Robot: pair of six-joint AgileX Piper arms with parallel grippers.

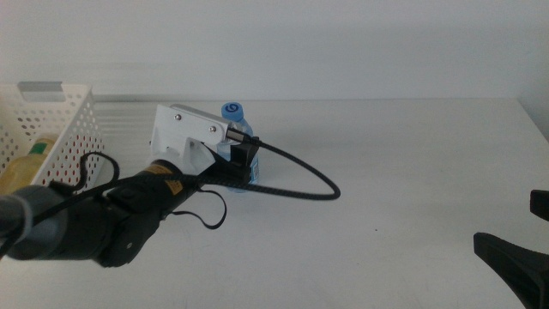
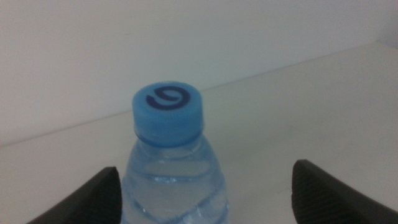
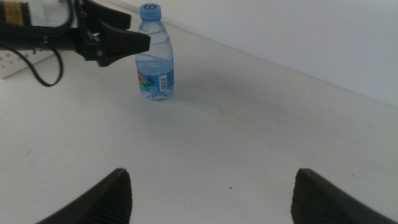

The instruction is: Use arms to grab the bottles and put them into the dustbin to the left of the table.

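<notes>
Count: one water bottle [image 1: 235,129] with blue cap standing on one white table [image 1: 412,172]. One white basket [image 1: 51,120], one yellowish bottle [image 1: 26,163] inside. Two grippers: left [image 1: 244,159], right [image 1: 523,249].

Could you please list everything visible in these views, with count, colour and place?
water bottle: one, clear with blue cap and blue label, upright mid-table, between the left end effector's open jaws.
yellow bottle: one, pale yellow liquid, lying in the basket.
basket: one, white, perforated, at the table's left edge.
table: one, white.
cable: one, black, looping over the table beside the water bottle.
left end effector: black, open around the water bottle.
right end effector: black, open, waiting low at the right.
</notes>
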